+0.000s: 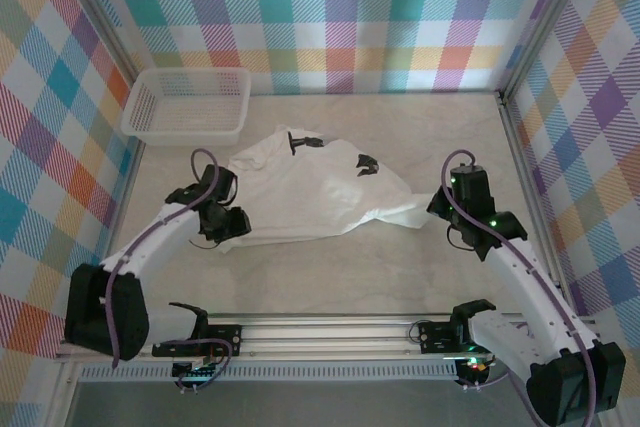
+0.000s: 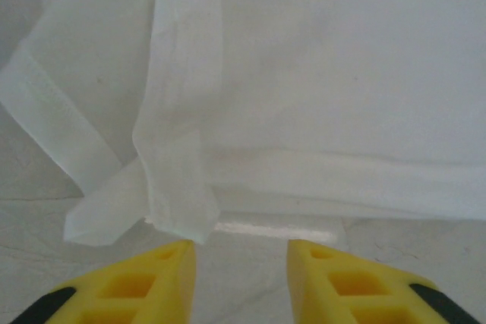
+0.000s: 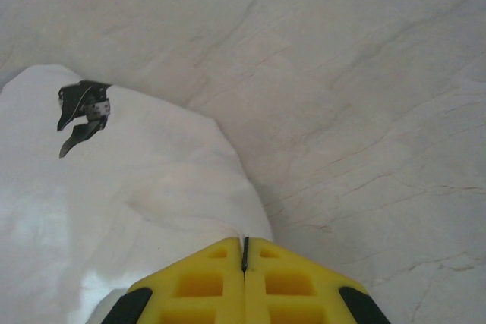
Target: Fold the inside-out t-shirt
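Where plaid walls (image 1: 330,7) rise, marbled table (image 1: 400,267) bears t-shirt (image 1: 310,187)

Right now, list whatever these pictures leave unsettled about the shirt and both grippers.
- Right wrist view: whether the shut right gripper pinches the t-shirt. The gripper itself covers the contact.
- Top view: two black designs printed on the t-shirt are too small to identify.
- Left wrist view: the frame edges cut off the cloth, so which hem or sleeve lies before the open left gripper is unclear.

The white t-shirt (image 1: 310,192) lies spread but rumpled (thin, slightly shiny), near hem doubled over.
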